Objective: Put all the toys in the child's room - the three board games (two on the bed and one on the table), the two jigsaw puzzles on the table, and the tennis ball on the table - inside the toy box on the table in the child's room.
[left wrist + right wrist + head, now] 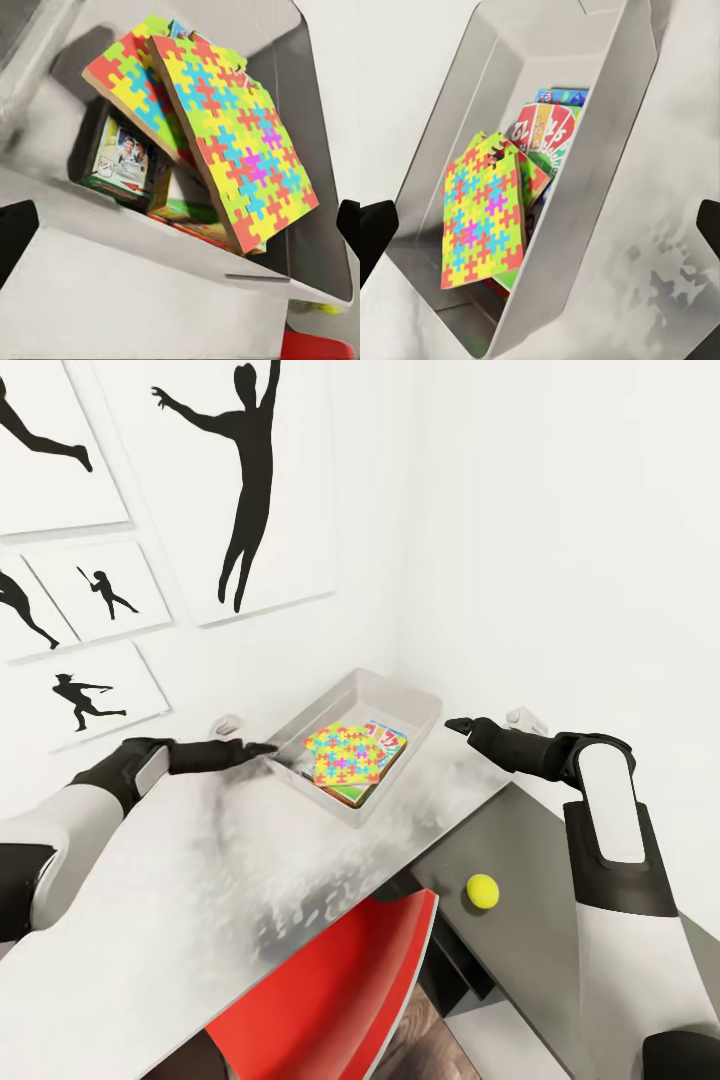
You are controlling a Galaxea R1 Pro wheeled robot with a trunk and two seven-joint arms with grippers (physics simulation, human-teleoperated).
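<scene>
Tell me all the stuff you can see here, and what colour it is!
toy box: one, pale grey, on the table by the wall
puzzles: two, multicoloured, in the box on top
game boxes: at least two, under the puzzles
ball: one, yellow-green, on the dark table part
table: one, pale top
chair: one, red, under the table
pictures: several, black figures, on the wall
left gripper: black, at the box
right gripper: black, right of the box
</scene>
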